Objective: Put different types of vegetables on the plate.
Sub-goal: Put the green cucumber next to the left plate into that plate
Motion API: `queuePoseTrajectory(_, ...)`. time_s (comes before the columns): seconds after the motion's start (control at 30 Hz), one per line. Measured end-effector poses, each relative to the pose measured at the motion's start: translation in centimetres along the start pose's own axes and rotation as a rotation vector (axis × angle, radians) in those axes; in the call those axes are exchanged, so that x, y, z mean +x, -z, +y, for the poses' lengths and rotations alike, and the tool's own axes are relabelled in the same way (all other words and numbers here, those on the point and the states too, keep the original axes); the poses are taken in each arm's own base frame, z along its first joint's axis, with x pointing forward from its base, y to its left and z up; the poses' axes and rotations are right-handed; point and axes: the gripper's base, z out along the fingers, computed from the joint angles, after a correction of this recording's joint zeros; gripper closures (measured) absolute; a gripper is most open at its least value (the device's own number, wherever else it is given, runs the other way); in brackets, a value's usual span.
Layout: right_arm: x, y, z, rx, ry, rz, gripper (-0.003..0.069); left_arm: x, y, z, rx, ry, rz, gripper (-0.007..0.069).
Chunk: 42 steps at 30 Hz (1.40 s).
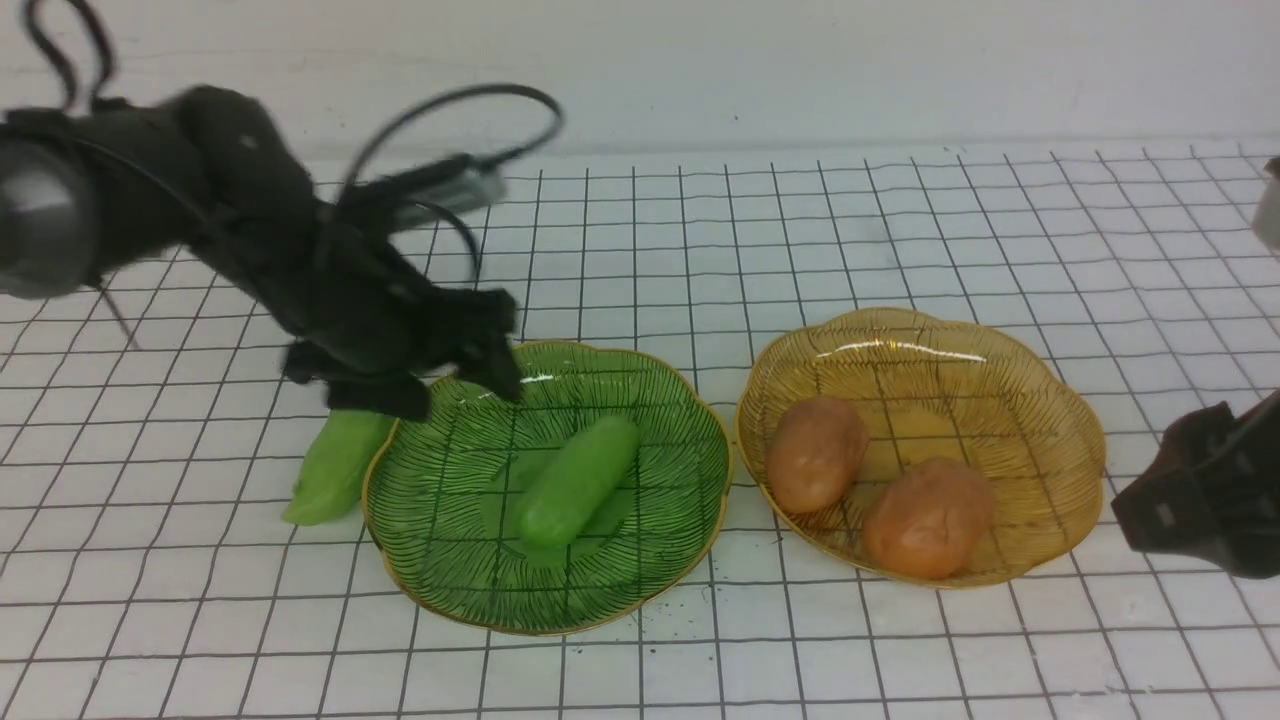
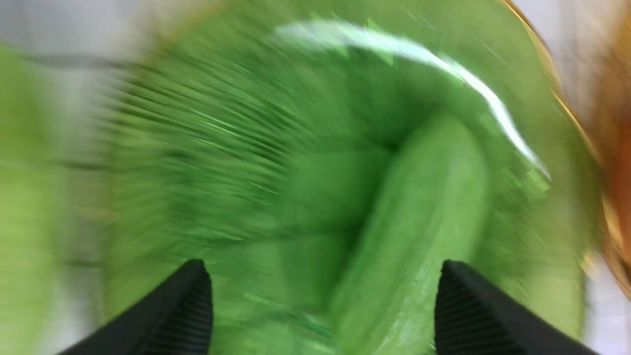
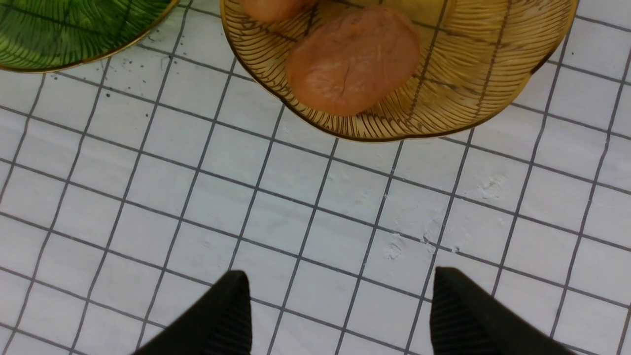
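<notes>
One light-green cucumber (image 1: 577,482) lies in the green glass plate (image 1: 450,580); it also shows in the blurred left wrist view (image 2: 419,222). A second cucumber (image 1: 335,468) lies on the table against that plate's left rim. Two orange-brown potatoes (image 1: 816,452) (image 1: 928,519) lie in the amber plate (image 1: 1040,420); the nearer one shows in the right wrist view (image 3: 352,60). My left gripper (image 1: 465,385) is open and empty above the green plate's back left rim. My right gripper (image 1: 1150,515) is open and empty, right of the amber plate.
The table (image 1: 700,240) is white with a dark grid. A white wall runs along the back. A pale object (image 1: 1268,205) shows at the right edge.
</notes>
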Motion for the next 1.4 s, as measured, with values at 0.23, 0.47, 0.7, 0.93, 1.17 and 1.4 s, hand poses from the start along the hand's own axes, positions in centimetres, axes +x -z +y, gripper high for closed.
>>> queuePoseTrajectory(0.23,0.0,0.0,0.0,0.0,0.0,0.001,0.0216,-1.3,0.8,4.3,-0.05,0.09,-0.058,0.0146)
queuePoseTrajectory(0.47,0.2,-0.2,0.0,0.001,0.0,0.008,0.0216,-2.3,-1.3,6.7,-0.098,0.119,-0.12,0.0151)
queuePoseTrajectory(0.7,0.7,-1.0,-0.1,0.005,0.008,0.041,0.0216,-2.4,-3.3,7.6,-0.111,0.134,-0.118,0.0151)
queuePoseTrajectory(0.93,0.8,-1.0,-0.1,0.005,0.008,0.042,0.0216,-2.3,-5.2,8.4,-0.115,0.155,-0.1,0.0201)
queuePoseTrajectory(1.17,0.8,-1.1,-0.1,0.005,0.008,0.043,0.0216,-2.4,-4.9,8.5,-0.142,0.119,-0.099,0.0286)
queuePoseTrajectory(1.4,0.8,-1.1,-0.1,0.005,0.008,0.044,0.0216,-3.8,0.9,6.9,-0.136,0.061,-0.142,0.0286)
